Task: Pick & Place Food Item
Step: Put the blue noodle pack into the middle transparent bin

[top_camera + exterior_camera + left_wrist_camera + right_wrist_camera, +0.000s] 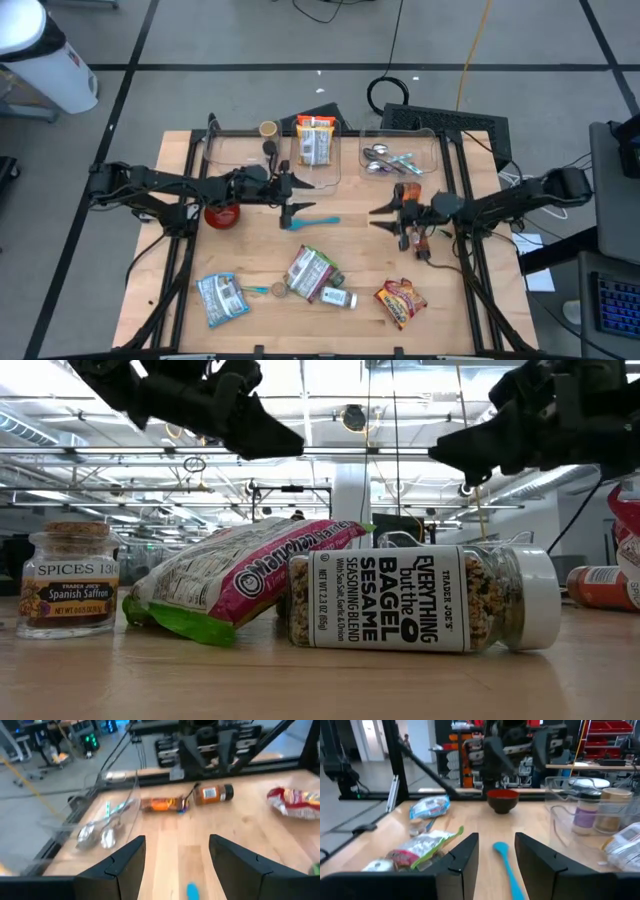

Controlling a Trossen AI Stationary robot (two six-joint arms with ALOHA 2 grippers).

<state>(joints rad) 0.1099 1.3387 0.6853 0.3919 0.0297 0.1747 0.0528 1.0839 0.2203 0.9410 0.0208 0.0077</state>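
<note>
Four food packets show in the high view: one granola bag (316, 141) standing in the middle clear bin (225, 155), a green-edged packet (307, 271) at the table's (250, 250) front middle, a blue packet (221, 297) front left, and a red snack bag (401, 301) front right. The left tool (291, 203) hangs open and empty above the blue spoon (318, 222); the right tool (383, 217) hangs opposite it, jaws apart, holding nothing.

Bottles — a seasoning jar (336, 297) lies touching the green-edged packet, a small saffron jar (278, 289) stands just beside it, and an orange bottle (408, 196) lies under the right arm. One red bowl (222, 213) sits under the left arm.

The low view alone gives the labels: sesame seasoning (420, 600), saffron (70, 592). The left wrist view shows two metal spoons (95, 836) in the right bin (440, 150).
</note>
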